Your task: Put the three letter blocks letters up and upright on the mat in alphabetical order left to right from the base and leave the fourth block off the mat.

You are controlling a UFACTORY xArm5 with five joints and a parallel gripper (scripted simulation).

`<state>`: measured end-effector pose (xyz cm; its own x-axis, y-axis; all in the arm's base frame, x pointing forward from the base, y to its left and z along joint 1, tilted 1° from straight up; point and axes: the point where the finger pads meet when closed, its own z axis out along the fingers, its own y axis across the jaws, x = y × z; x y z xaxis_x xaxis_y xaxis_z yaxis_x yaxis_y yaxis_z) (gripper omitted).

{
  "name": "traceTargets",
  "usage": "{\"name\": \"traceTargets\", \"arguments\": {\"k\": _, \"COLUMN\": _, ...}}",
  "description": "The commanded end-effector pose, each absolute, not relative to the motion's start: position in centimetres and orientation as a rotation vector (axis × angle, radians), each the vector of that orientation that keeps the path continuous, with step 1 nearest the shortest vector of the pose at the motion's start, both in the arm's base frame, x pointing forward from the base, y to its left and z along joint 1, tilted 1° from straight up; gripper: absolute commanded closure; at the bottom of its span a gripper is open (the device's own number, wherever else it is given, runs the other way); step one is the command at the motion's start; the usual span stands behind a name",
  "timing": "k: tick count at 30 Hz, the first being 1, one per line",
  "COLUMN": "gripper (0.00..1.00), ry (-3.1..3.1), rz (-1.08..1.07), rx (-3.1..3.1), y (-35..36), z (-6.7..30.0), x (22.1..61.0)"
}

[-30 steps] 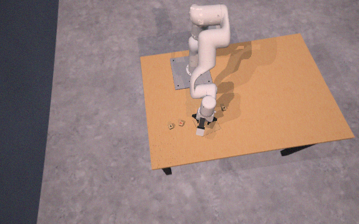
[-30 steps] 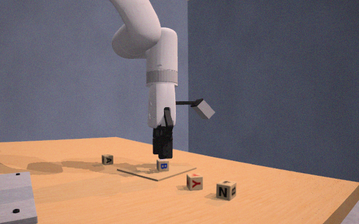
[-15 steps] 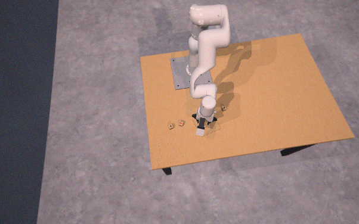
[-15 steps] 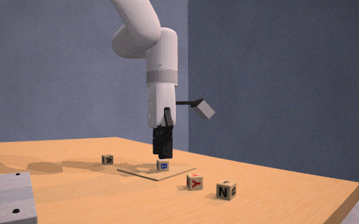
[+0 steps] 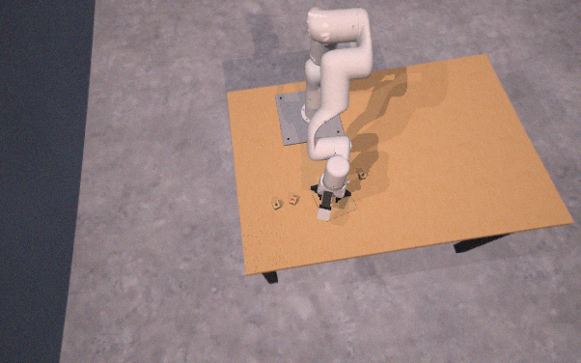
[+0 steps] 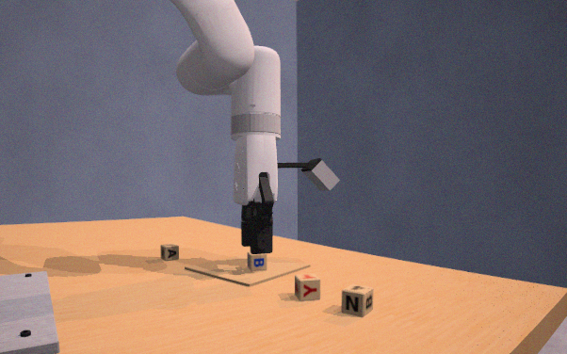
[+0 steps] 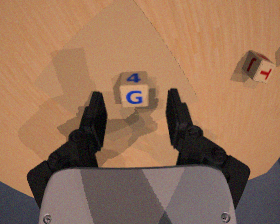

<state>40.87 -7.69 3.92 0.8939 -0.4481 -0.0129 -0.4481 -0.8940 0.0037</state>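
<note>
A small block with a blue G on top [image 7: 134,95] lies flat on the thin tan mat [image 6: 247,272]; its side face shows a blue B in the exterior view [image 6: 257,262]. My gripper [image 7: 135,101] [image 6: 257,247] is open, one finger on each side of this block and apart from it, with the fingertips just above its top. A block with red letters, Y on its side [image 6: 307,287], and a block with black letters, N on its side [image 6: 357,300], lie off the mat. A block with a black A on its side [image 6: 170,252] lies off the mat on the other side.
The arm's grey base plate [image 5: 310,118] is bolted to the orange table. In the overhead view the red-letter block [image 5: 293,199] and the black-letter block [image 5: 277,204] lie left of the mat, and the third loose block [image 5: 362,175] right of the arm.
</note>
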Motion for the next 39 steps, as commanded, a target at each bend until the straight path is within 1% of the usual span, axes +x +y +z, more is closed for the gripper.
{"name": "traceTargets", "arguments": {"k": 1, "gripper": 0.37, "ry": -0.723, "rz": -0.016, "rx": 3.057, "y": -7.7, "z": 3.8, "x": 41.0}}
{"name": "traceTargets", "arguments": {"k": 16, "gripper": 0.37, "ry": -0.723, "rz": -0.016, "rx": 3.057, "y": -7.7, "z": 1.6, "x": 41.0}}
{"name": "traceTargets", "arguments": {"k": 39, "gripper": 0.37, "ry": -0.723, "rz": -0.016, "rx": 3.057, "y": -7.7, "z": 1.5, "x": 41.0}}
